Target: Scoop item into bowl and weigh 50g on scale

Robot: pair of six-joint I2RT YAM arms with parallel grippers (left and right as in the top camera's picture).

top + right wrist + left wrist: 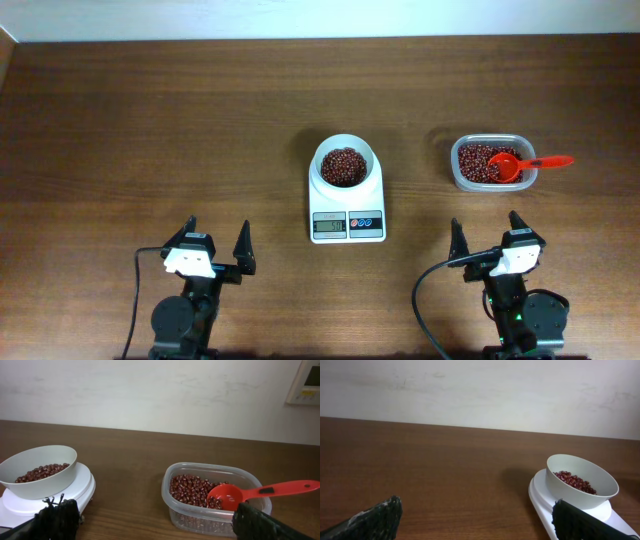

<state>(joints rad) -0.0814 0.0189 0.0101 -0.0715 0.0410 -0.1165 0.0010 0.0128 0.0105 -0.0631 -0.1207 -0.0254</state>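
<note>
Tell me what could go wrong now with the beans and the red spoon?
The red spoon pokes its handle out past the rim of the tub, so a clumsy grab by the right gripper might flip it and scatter beans. The bowl sits high on the scale; a bump could tip it or spoil the weighing.

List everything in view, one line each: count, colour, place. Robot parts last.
table: one, dark brown wood, under everything
scale: one, white, table centre
bowl: one, white, on the scale
tub: one, clear plastic, to the right of the scale
beans: many, dark reddish-brown, some in the bowl, more in the tub
scoop: one, red, head in the tub, handle over its right rim
wall panel: one, off-white, on the wall, top right of the right wrist view
left gripper: one, black, near edge left, open and empty
right gripper: one, black, near edge right, open and empty
</note>
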